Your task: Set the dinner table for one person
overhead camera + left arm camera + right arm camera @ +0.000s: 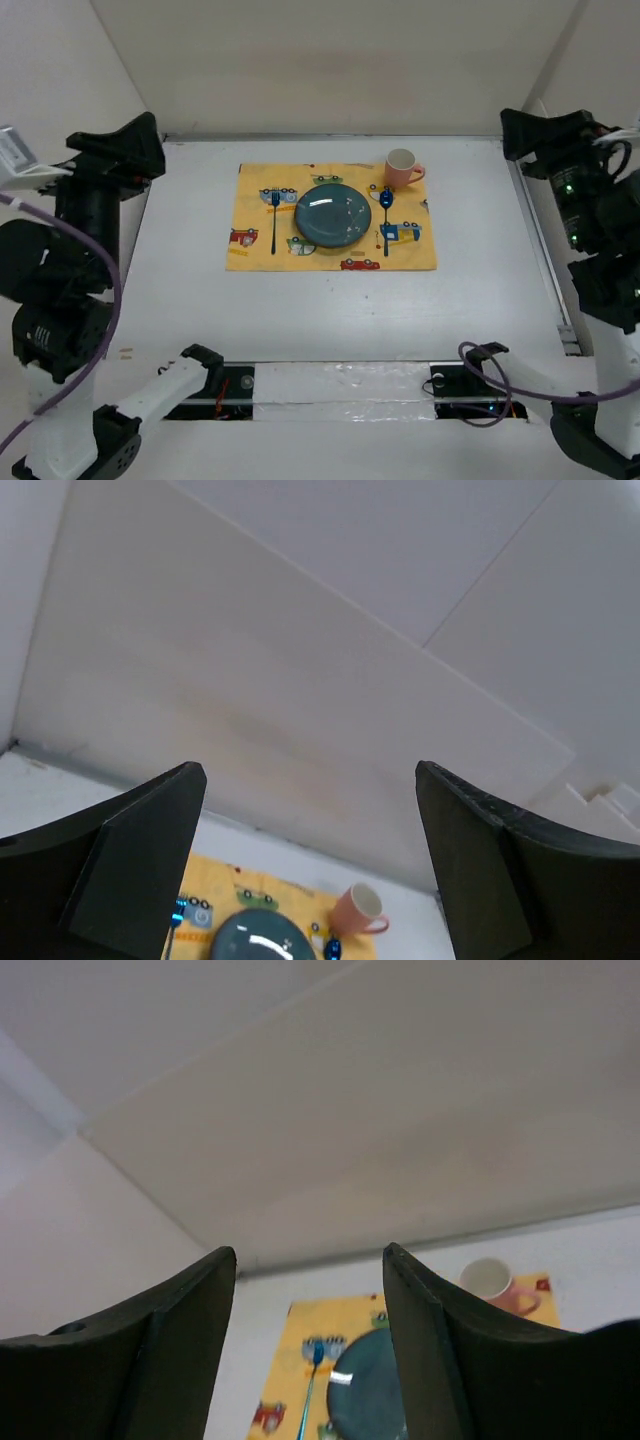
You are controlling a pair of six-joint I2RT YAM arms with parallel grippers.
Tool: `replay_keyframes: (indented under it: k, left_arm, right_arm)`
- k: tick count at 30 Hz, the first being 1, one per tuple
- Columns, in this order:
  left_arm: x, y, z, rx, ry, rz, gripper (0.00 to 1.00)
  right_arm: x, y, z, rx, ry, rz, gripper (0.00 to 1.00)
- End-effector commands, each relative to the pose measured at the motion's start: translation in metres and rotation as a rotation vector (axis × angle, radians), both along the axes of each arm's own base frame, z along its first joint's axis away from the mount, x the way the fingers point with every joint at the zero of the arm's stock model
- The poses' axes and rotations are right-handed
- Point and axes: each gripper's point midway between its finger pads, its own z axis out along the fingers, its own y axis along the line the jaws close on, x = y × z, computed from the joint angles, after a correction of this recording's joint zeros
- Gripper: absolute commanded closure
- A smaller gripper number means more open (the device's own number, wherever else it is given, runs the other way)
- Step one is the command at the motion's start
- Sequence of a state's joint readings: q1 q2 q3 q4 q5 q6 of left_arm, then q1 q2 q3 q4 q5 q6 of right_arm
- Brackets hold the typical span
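White dinner table (170,300) ahead of both arms, yellow car-print mat (250,255) at its far centre, blue plate (333,216) on mat, pink cup (402,166) at mat corner, left gripper (308,770) spread wide, empty, right gripper (308,1252) likewise.

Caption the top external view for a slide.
Teal plate between two blue-handled utensils on a yellow car-print mat, pink mug at its far right corner.

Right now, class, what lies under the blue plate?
The yellow mat lies under the plate, spread on the white table. The patch of mat beneath the plate is covered, so anything there cannot be seen.
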State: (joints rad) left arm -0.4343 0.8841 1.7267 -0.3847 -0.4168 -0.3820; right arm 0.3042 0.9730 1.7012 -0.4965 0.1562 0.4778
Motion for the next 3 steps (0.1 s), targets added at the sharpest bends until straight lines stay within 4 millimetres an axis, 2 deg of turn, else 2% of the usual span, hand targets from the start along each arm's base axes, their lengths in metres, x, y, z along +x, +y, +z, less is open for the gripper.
replay_keyframes:
  k: [1,3]
  left_arm:
    - [0.017,0.005,-0.011,0.059,0.023,0.072,0.16]
    - [0.029,0.001,-0.033,0.077,0.100,0.078,0.11]
  right_arm:
    - [0.017,-0.024,-0.005,0.005,0.008,-0.148,0.33]
    - [0.026,-0.010,-0.024,-0.002,0.064,-0.088,0.30]
